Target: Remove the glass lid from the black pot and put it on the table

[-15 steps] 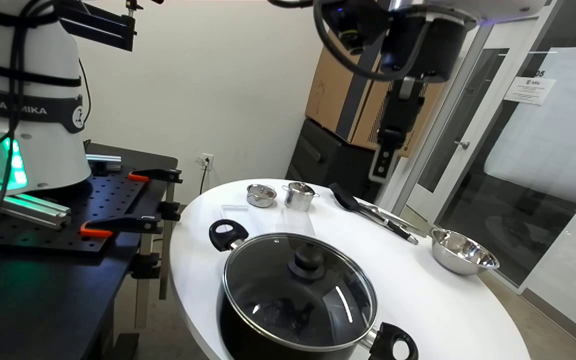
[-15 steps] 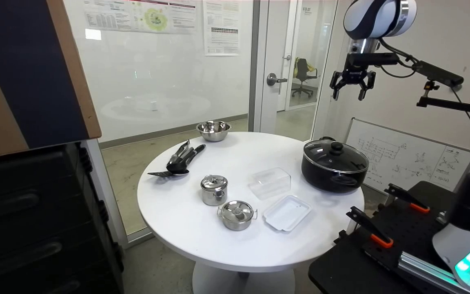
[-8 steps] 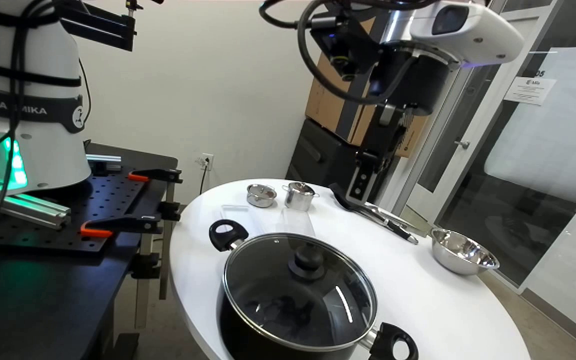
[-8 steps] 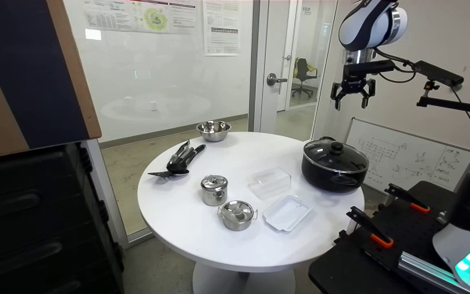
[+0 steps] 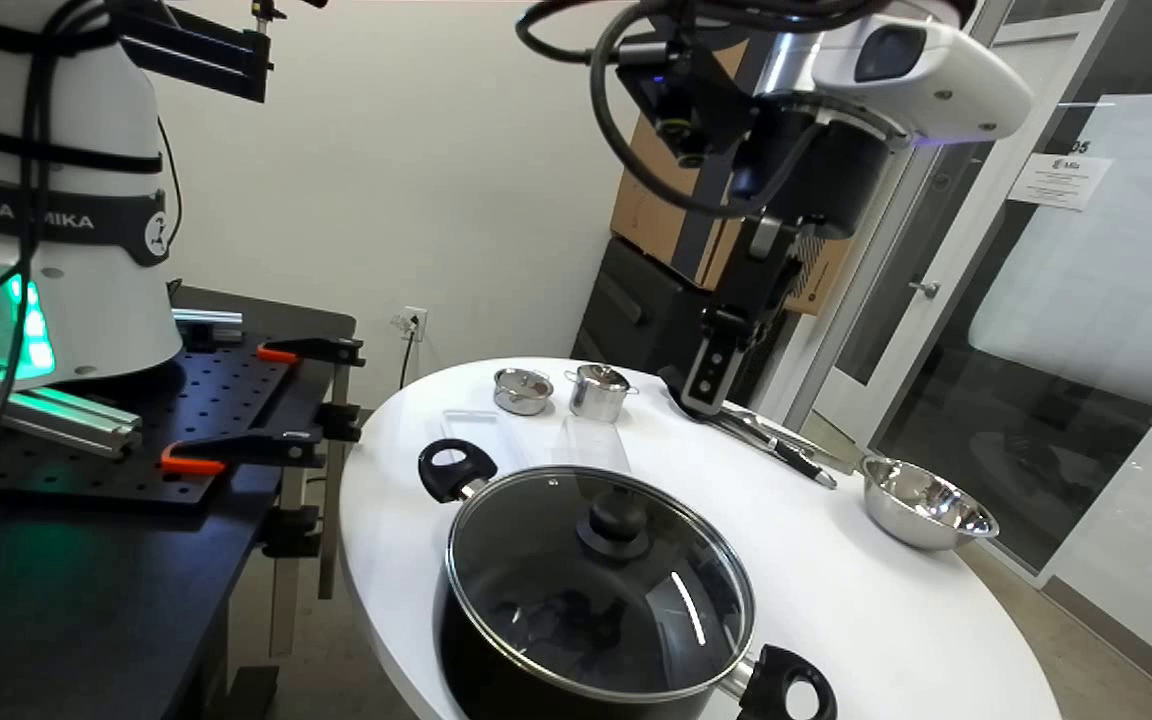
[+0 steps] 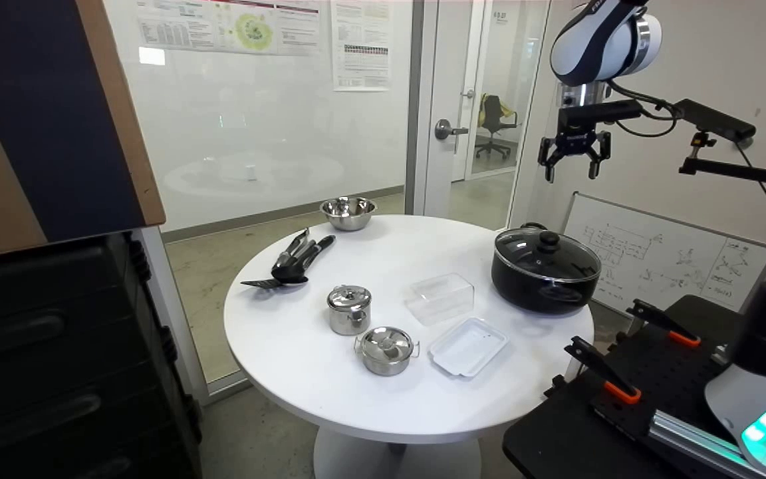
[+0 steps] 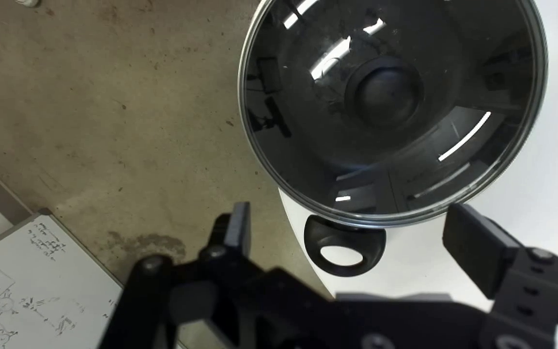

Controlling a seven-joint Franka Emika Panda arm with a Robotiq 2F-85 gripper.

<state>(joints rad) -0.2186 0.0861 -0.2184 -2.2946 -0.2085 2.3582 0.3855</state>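
I've lowered my black pincer (image 6: 572, 174), spread and empty; below it, the round glass lid (image 6: 547, 258) still covers the deep black pot (image 6: 534, 289). Lift and placement remain.

Arm (image 6: 592, 53) raised, hand (image 6: 572, 175) spread wide.
Pointing down, well above the surface (image 7: 414, 261), near its edge; in the wrist view that edge passes between the fingers (image 7: 475, 249).

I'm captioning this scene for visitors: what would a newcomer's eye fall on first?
Probably the big black pot, its glass lid on, near the edge of the round white table. Higher up, the open gripper hangs in the air, empty. Green lights glow on the robot's base, on the black workbench beside the table.
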